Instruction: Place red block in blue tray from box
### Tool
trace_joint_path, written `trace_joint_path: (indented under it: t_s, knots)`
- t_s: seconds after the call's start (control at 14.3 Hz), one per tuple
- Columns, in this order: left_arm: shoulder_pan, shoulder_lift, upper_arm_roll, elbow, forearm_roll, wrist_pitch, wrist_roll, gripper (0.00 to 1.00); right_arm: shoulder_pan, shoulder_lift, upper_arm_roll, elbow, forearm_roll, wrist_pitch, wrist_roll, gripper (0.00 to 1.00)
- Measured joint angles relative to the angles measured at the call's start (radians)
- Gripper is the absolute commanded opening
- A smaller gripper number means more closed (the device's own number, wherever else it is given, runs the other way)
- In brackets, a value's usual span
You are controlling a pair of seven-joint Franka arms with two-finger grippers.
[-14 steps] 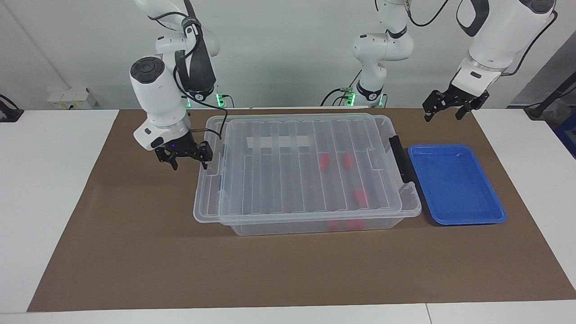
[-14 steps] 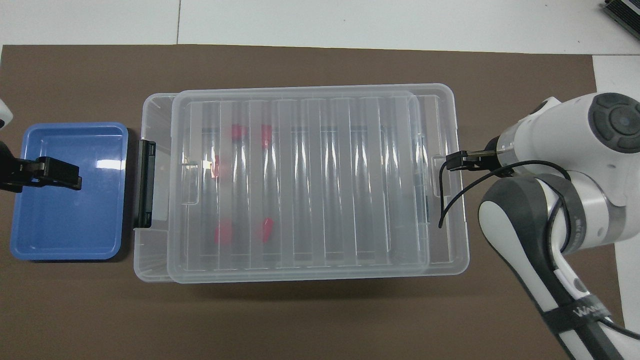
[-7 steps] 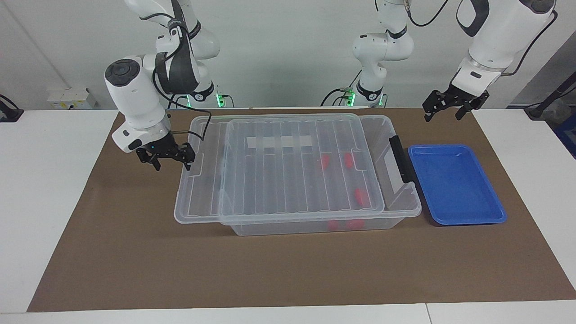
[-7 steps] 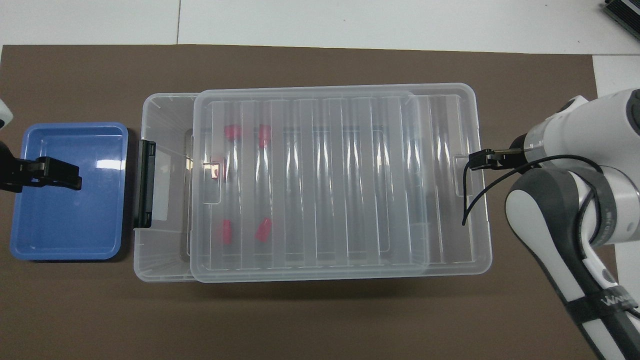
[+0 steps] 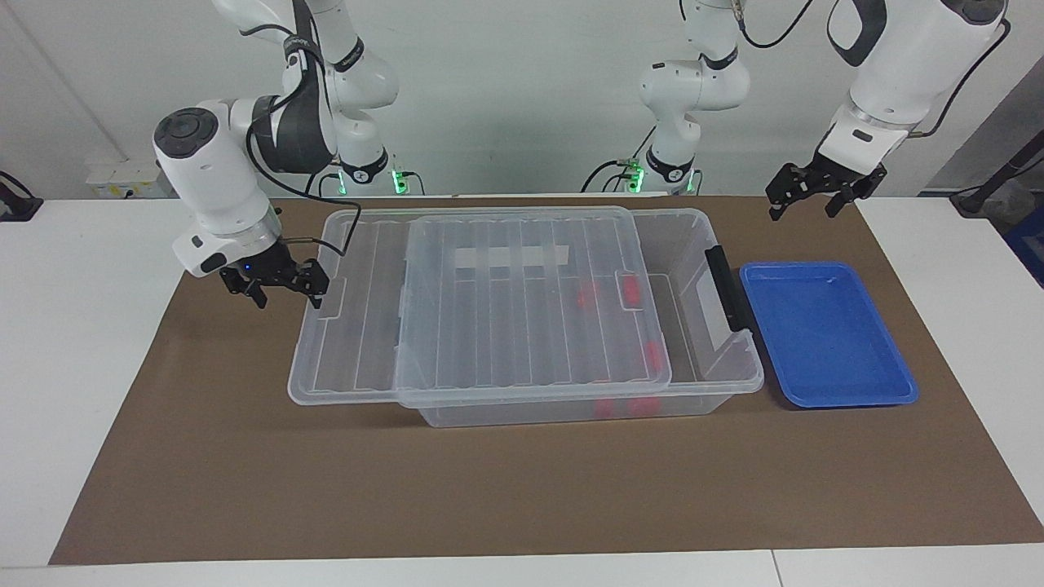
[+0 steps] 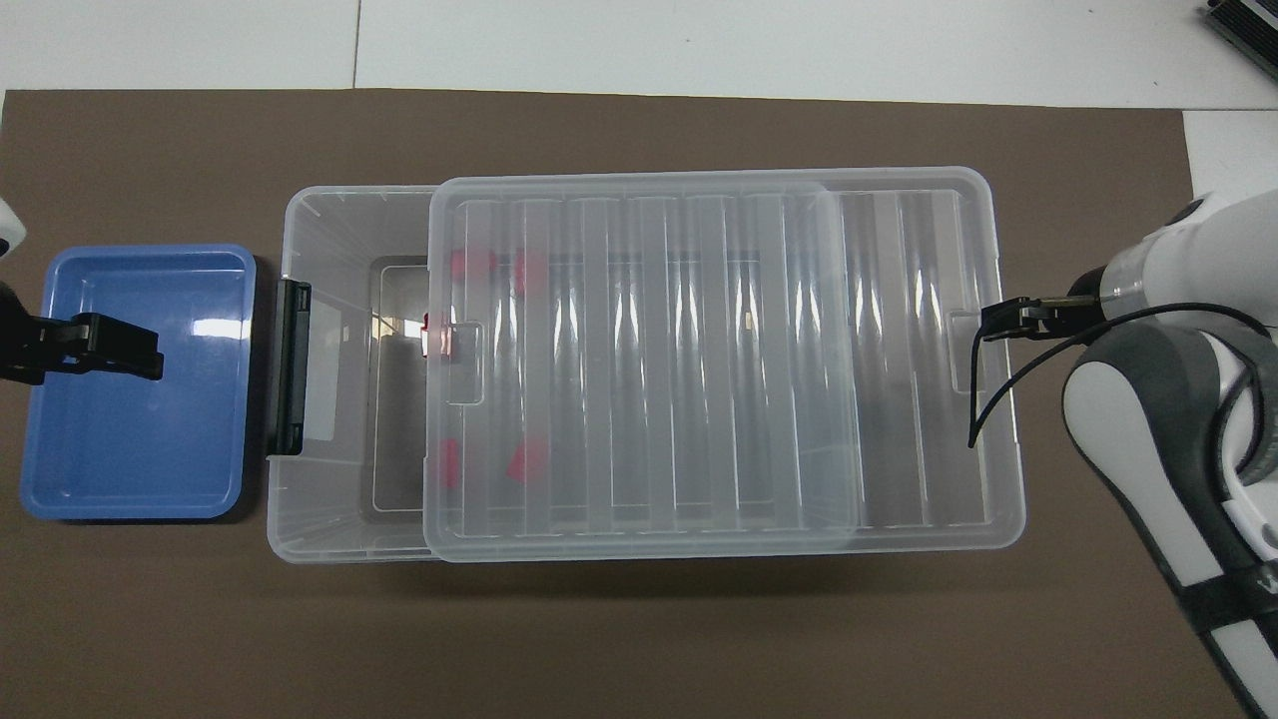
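Clear box (image 5: pixel 701 350), ribbed lid (image 5: pixel 522 302) displaced toward the right arm's end.
Lid edge is touched by open right gripper (image 5: pixel 314 285); red blocks (image 5: pixel 632 289) are held in the box beside blue tray (image 5: pixel 824 334); left gripper (image 5: pixel 803 200), fingers spread, is raised near the tray.

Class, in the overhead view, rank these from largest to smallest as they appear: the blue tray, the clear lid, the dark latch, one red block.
1. clear lid
2. blue tray
3. dark latch
4. red block
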Motion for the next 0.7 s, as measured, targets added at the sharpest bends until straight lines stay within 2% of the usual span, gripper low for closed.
trace_joint_path:
  t_s: [0.7]
  knots:
    - [0.000, 0.000, 0.000, 0.000, 0.000, 0.000, 0.000, 1.00, -0.067, -0.001, -0.001, 0.000, 0.000, 0.000, -0.056, 0.99]
